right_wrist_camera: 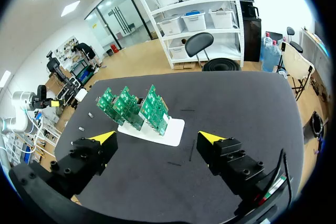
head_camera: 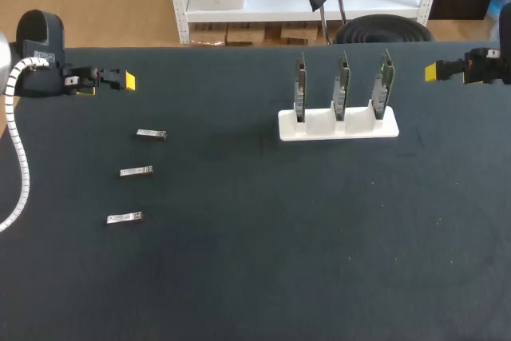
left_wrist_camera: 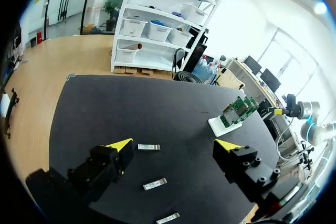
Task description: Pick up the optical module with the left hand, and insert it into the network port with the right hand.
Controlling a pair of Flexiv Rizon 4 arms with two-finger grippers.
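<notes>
Three silver optical modules lie in a column on the black table: the far one (head_camera: 151,134) (left_wrist_camera: 148,147), the middle one (head_camera: 136,171) (left_wrist_camera: 155,184) and the near one (head_camera: 124,218) (left_wrist_camera: 167,217). A white stand (head_camera: 338,126) (right_wrist_camera: 173,129) (left_wrist_camera: 216,125) holds three upright green network cards (head_camera: 342,85) (right_wrist_camera: 131,108) (left_wrist_camera: 236,110). My left gripper (head_camera: 120,81) (left_wrist_camera: 173,148) is open at the table's far left, above the modules and holding nothing. My right gripper (head_camera: 432,72) (right_wrist_camera: 157,139) is open at the far right edge, well clear of the cards.
The black table (head_camera: 255,261) carries only the modules and the card stand. My left arm's white cable hose (head_camera: 19,157) hangs along the left edge.
</notes>
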